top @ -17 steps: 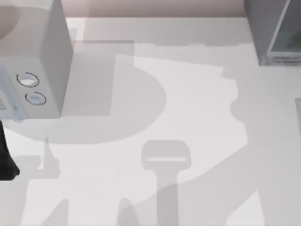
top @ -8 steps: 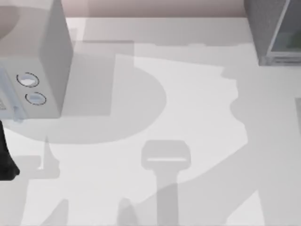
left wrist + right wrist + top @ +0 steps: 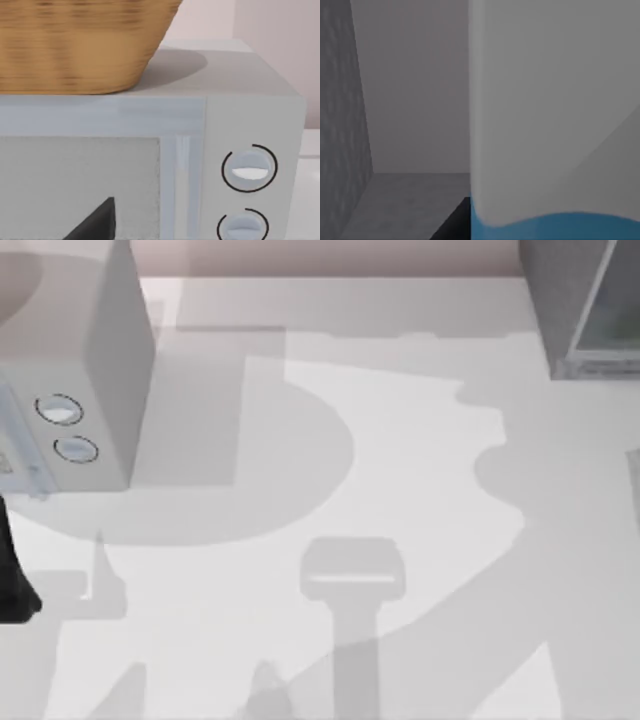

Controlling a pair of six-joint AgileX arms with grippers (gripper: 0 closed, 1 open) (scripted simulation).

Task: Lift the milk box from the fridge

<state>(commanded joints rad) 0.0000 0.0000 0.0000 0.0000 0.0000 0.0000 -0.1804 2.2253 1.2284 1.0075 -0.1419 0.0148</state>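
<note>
Grippers, taken left to right: left arm (image 3: 12,580) parked at the left edge of the table (image 3: 400,440), facing the dial box (image 3: 250,170) with a basket (image 3: 75,45) on top. Grip state on that side cannot be told. No part in this step, by the look of it.

Farther right, at the far right corner in the top view, the fridge (image 3: 560,300). Right gripper (image 3: 454,222) seen as a dark sliver in the right wrist view, deep between the fridge's grey walls and just beside the milk box (image 3: 550,125). Wide, narrow or clamped: cannot tell. Carton very close to that camera, white face above, blue band below, upright as far as can be judged, standing inside the fridge.

Likely the closing-in or grasp stage, lift not yet done. For a clean lift: centre on the carton and square to its flat sides, close firmly but without crushing, then raise straight and slowly, keeping clear of the fridge wall and frame. Tilting or dragging risks tipping the carton against the wall.

Against half a second ago, in the top view: arm shadow on the table's right side shifted left and spread wider. Dial box, fridge and left arm unchanged.
</note>
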